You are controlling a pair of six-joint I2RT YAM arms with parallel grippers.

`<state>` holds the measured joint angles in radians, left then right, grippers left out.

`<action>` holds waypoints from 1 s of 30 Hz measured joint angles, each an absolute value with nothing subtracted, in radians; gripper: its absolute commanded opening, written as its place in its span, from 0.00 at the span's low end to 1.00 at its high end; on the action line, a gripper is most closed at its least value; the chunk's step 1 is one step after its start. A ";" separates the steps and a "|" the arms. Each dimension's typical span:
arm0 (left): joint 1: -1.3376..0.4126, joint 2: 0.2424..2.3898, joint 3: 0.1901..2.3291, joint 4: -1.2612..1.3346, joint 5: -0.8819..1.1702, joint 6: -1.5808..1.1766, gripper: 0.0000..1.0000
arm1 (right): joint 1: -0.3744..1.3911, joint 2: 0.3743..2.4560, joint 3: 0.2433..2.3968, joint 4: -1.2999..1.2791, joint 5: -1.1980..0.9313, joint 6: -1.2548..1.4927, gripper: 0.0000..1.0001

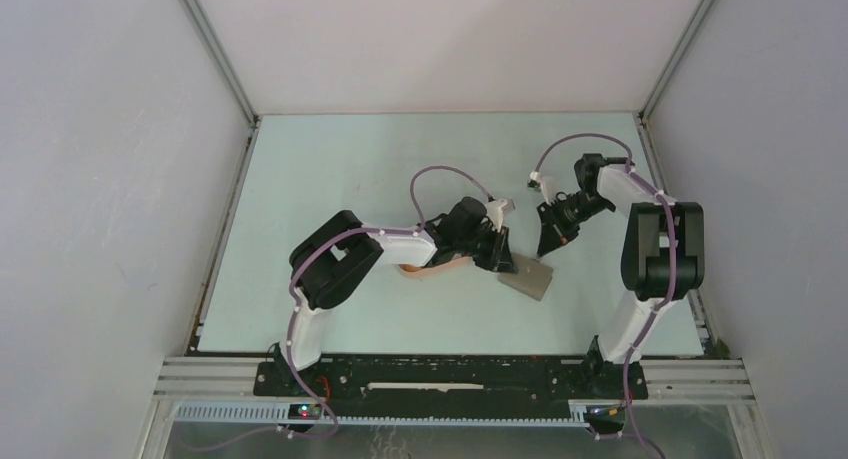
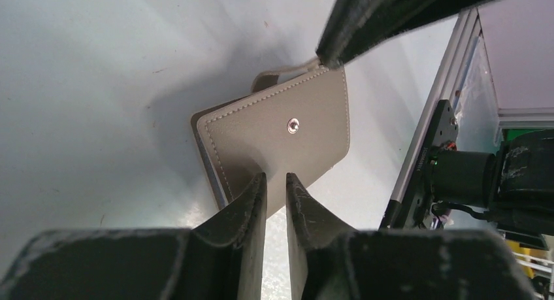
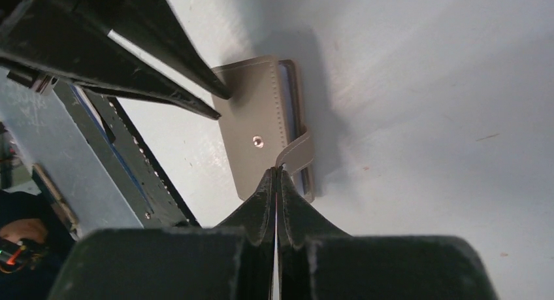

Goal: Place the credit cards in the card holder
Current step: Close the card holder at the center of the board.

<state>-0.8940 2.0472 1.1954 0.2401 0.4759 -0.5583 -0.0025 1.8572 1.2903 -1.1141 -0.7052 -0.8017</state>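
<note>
Card holder (image 1: 528,277) lies folded on the table (image 1: 320,179), no cards seen, loading apparently undone; right pincer (image 3: 277,172) clamps its tab (image 3: 297,153), left pincer (image 2: 276,179) narrow, empty.

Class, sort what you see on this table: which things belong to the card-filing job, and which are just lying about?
Belongs to the job: card holder, folded; right end effector, pinching its tab; left end effector, at its edge. Credit cards: none plainly visible.

Lying about: peach tray, mostly hidden under the left arm.

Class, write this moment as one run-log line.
card holder: closed | right pincer: shut on its tab | left pincer: parted, at its edge
</note>
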 measured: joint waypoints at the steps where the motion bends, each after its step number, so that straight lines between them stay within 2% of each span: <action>1: -0.893 2.050 1.195 0.250 0.476 -0.569 0.21 | 0.003 1.837 1.274 -1.106 -0.702 -0.806 0.00; 7: -0.890 2.067 1.195 0.296 0.483 -0.627 0.19 | 0.066 1.766 1.200 -1.037 -0.661 -0.819 0.00; 30: -0.876 2.082 1.182 0.376 0.486 -0.707 0.17 | 0.145 1.766 1.172 -0.974 -0.597 -0.756 0.00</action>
<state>-0.8761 2.0815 1.1824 0.3756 0.4858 -0.7067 0.1452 1.7657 1.1725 -0.9737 -0.5972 -0.7559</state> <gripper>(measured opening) 0.177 0.006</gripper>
